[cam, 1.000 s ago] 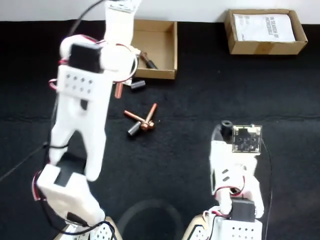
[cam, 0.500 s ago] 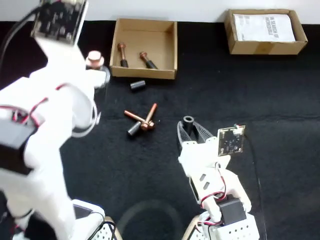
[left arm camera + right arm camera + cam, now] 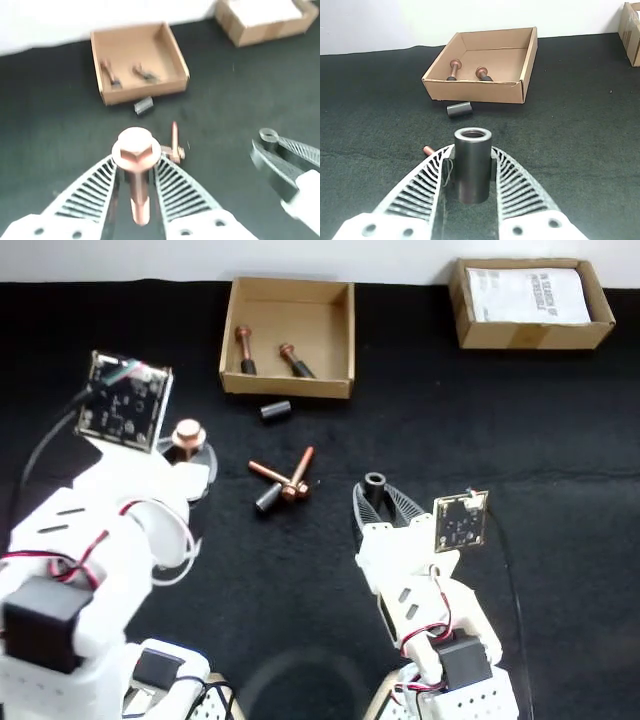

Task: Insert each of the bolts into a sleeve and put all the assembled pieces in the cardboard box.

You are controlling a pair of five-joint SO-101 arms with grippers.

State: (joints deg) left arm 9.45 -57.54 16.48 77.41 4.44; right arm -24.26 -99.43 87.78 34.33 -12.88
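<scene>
So, the left gripper [image 3: 135,167] is clamped on a copper hex-head bolt [image 3: 135,150], head up and shank hanging down. It's out over the black mat [image 3: 500,420], well short of the open brown cardboard box [image 3: 288,386]. The right gripper [image 3: 472,157] is pinching a dark grey metal sleeve [image 3: 472,167] upright with its bore facing up. I reckon that's so the bolt can go in shank-first from above.

Count-wise I get five bolts and five sleeves:
- Two assembled pieces [image 3: 244,348] already lie in the box.
- One loose sleeve [image 3: 275,411] sits just in front of the box.
- Mid-mat there are two bare copper bolts [image 3: 303,462] crossed, with another sleeve [image 3: 266,499] right against them. It's a bit hard to tell how they overlap.
- The last bolt and sleeve are the ones in the grippers.

A second cardboard box [image 3: 530,335] with a paper sheet sits well apart.
</scene>
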